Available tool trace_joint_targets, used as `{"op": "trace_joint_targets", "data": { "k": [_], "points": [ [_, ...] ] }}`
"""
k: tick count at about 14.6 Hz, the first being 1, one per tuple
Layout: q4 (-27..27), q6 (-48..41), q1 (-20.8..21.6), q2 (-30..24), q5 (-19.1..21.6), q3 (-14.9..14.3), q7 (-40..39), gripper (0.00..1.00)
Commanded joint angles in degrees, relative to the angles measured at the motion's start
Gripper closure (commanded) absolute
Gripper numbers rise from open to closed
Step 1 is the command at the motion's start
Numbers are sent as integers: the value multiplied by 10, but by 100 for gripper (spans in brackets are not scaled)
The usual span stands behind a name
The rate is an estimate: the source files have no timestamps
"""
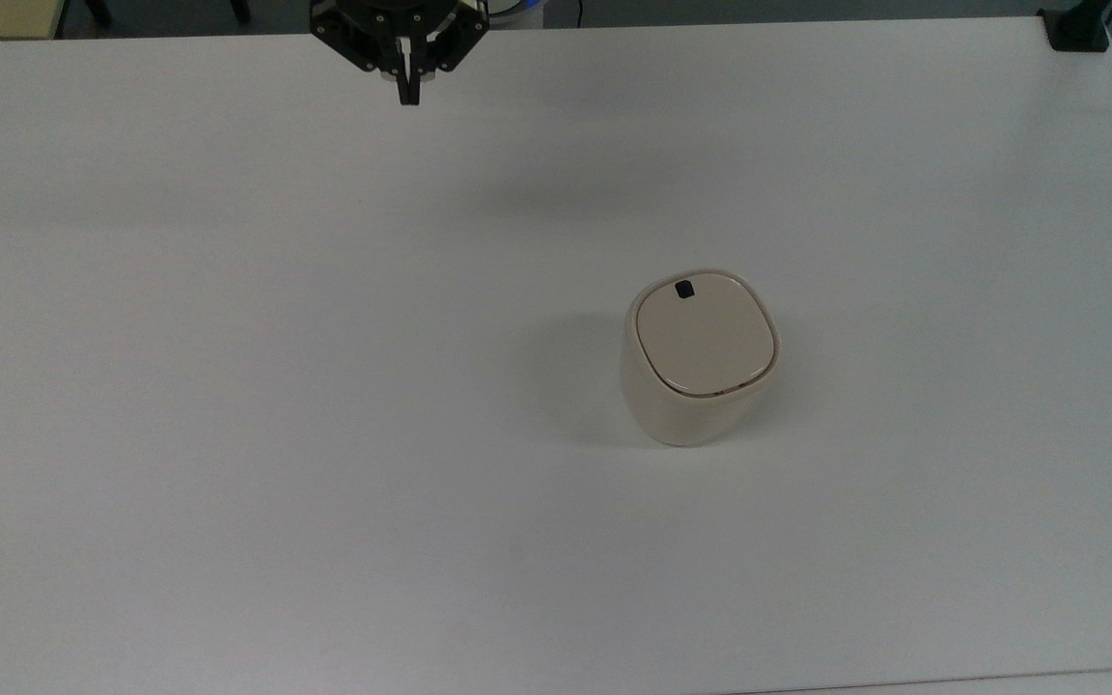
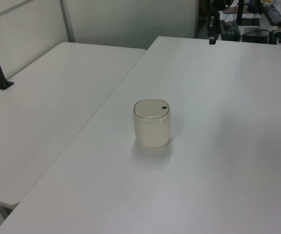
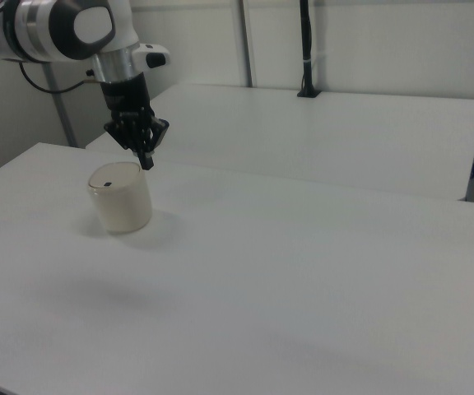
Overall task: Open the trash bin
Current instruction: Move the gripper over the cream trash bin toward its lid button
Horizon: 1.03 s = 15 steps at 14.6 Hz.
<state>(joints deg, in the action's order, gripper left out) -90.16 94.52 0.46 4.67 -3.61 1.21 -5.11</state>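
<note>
One trash bin (image 1: pixel 700 355) far from hand (image 1: pixel 408 95).

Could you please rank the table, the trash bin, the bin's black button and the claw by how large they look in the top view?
1. Table
2. Trash bin
3. Claw, cut off by the frame edge and nearer the camera, so unsure
4. Black button

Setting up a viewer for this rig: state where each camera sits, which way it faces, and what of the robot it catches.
Top view: overhead, looking down on the table; trash bin right of centre, gripper shut at the top edge.
Left view: raised, looking along the table; bin central, gripper at the far end.
Right view: raised, from a table side; arm and gripper.
Shared: all three show the closed bin.
</note>
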Motion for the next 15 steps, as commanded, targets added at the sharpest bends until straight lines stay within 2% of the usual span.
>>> {"op": "trace_joint_targets", "data": {
  "k": [1, 5, 11, 15],
  "points": [
    [-7, 45, 28, 26, -5, 3, -7, 98],
    [-7, 79, 54, 48, -1, 4, -9, 99],
    [-7, 193, 116, 91, 2, 4, 1, 100],
    [-6, 251, 142, 122, 21, 4, 2, 100]
  ]
}}
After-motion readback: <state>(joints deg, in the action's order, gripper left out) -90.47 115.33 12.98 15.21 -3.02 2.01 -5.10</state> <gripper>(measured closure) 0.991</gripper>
